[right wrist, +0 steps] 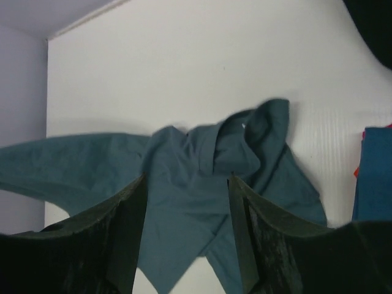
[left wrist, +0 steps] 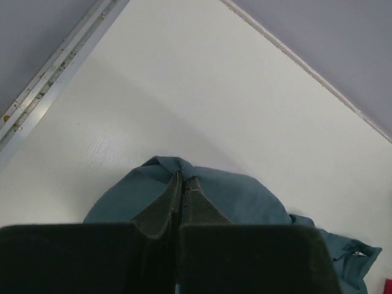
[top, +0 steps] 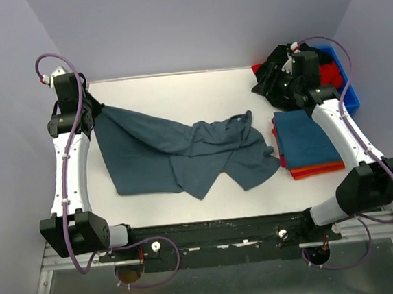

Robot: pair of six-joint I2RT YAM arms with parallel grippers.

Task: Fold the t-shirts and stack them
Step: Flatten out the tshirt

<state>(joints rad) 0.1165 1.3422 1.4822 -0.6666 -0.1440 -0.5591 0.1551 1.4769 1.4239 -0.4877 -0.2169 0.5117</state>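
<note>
Left side pinching the teal shirt, right side hanging loose up by the bin

Starting nearest the bases: the left arm (top: 71, 165) and right arm (top: 344, 137) are both stretching forward, one on each side of the teal t-shirt (top: 183, 151), which is lying crumpled and half spread out on the white table (top: 177, 87). Just right of that shirt a folded stack (top: 307, 141) is sitting, blue on top with red and orange edges peeking out underneath. At the shirt's far-left corner the left gripper (left wrist: 184, 184) is clamping a bunched bit of the teal cloth, fingers pressed together on it. Past the shirt's far-right side the right gripper (right wrist: 186, 179) is hanging in the air with fingers spread, grasping nothing. Farther right again, the blue bin (top: 349, 92) is holding a red shirt (top: 329, 73), with a black shirt (top: 272, 71) spilling over its left edge.
</note>
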